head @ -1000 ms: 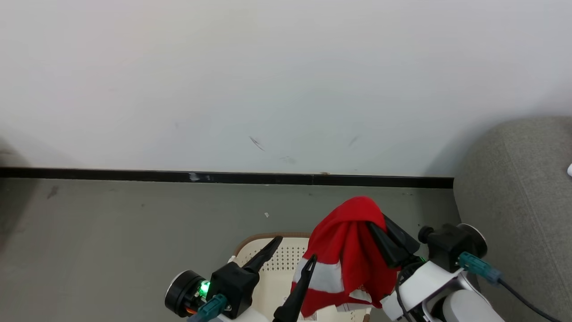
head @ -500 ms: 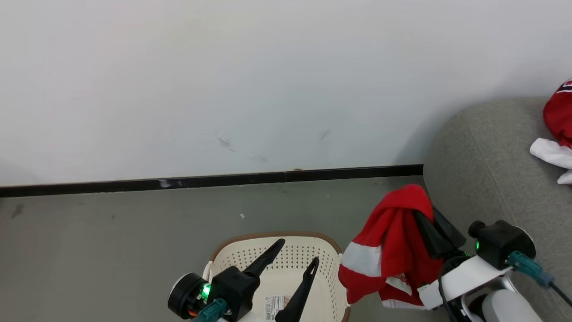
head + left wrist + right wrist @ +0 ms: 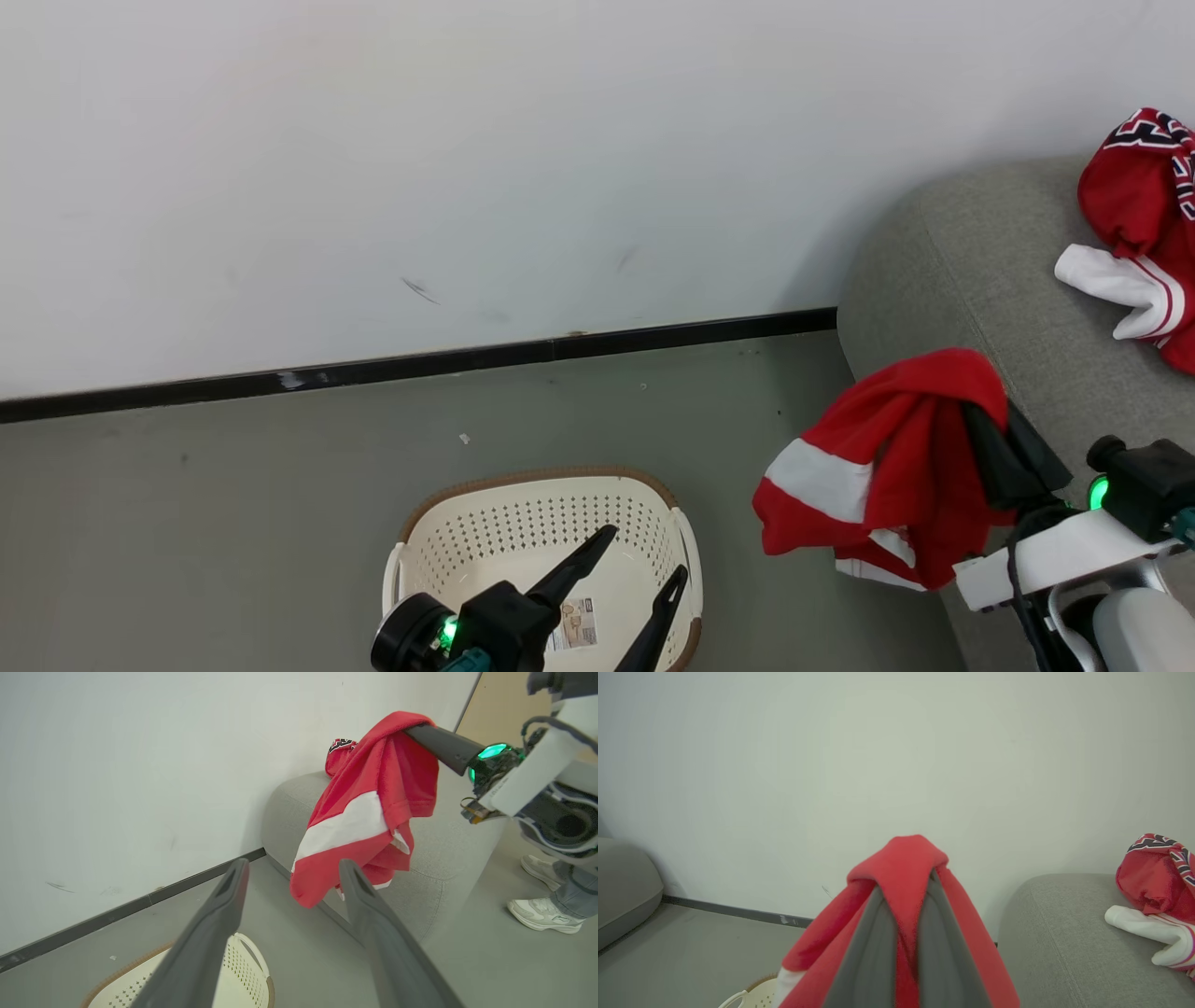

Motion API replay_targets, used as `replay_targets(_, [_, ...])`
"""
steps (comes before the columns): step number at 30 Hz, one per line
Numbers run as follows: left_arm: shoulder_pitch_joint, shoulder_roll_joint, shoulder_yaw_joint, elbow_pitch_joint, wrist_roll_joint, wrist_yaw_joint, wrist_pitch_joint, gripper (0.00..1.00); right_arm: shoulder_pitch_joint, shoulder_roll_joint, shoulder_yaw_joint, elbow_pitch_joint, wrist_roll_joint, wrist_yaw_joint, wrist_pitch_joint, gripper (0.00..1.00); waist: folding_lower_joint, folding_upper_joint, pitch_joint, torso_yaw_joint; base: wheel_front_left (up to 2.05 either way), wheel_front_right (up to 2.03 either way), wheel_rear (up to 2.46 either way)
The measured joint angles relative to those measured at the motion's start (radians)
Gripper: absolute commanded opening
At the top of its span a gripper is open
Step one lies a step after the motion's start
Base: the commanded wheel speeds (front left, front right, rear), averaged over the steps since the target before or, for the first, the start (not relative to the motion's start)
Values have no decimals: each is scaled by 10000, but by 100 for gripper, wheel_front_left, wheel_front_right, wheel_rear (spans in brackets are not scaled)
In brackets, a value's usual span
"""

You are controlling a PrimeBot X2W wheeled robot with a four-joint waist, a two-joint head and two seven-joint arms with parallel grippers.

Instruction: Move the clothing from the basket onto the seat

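Note:
My right gripper [image 3: 980,420] is shut on a red garment [image 3: 887,467] with a white band, which hangs in the air at the grey seat's [image 3: 980,280] left edge, to the right of the basket. The cloth drapes over the fingertips in the right wrist view, garment [image 3: 901,858] over gripper [image 3: 906,891]. A red jersey [image 3: 1130,196] with white panels lies on the seat further right. The cream basket [image 3: 532,474] stands on the floor, with a label sticker inside. My left gripper [image 3: 646,551] is open above it, holding nothing, and shows open in its own view [image 3: 294,864].
A white wall with a black baseboard [image 3: 420,366] runs behind the grey floor. A person's white shoes [image 3: 542,912] stand on the floor beyond the seat's end. Another grey cushion [image 3: 626,882] sits at the far left in the right wrist view.
The head camera has swung right, bringing the seat and jersey into view. My right gripper has carried the red garment from over the basket to the seat's edge. The left gripper stays open.

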Motion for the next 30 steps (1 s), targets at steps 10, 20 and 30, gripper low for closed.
replay_targets(10, [87, 48, -40, -25, 35, 13, 2, 100, -648, -284, -1553, 635, 1043, 0, 0, 0, 0, 0, 668, -151, 0, 0, 0])
replay_targets(20, [162, 228, 286, -203, 226, 332, 13, 100, -3026, -1152, -3124, 1674, 1674, 0, 184, 0, 0, 0, 1470, 54, 0, 0, 0])
replay_targets(30, [357, 566, 546, -497, 433, 554, 115, 100, -6034, -1824, -4903, 2984, 2474, 0, 823, 0, 0, 0, 2364, 453, 0, 0, 0])
